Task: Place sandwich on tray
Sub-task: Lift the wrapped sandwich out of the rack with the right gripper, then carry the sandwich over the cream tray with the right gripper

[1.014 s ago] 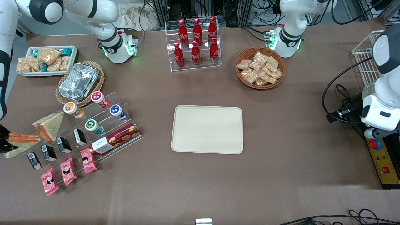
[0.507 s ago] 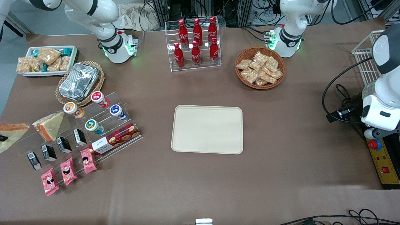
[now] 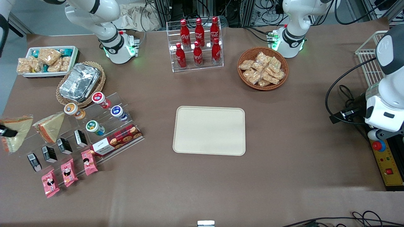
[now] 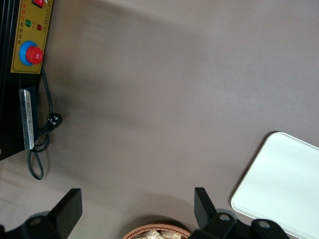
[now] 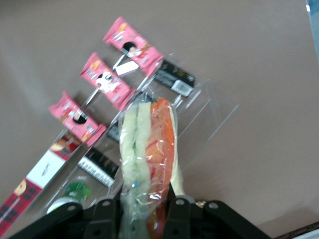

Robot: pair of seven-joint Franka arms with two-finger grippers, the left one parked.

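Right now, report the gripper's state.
Gripper: shut on the sandwich, lifted above the table at the working arm's end, beside the acrylic snack rack.

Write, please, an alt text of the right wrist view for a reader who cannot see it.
The gripper is shut on a plastic-wrapped sandwich, seen edge-on with pale bread and orange and green filling, held above the brown table. Below it lie three pink snack packets and black cartons on a clear acrylic stand.
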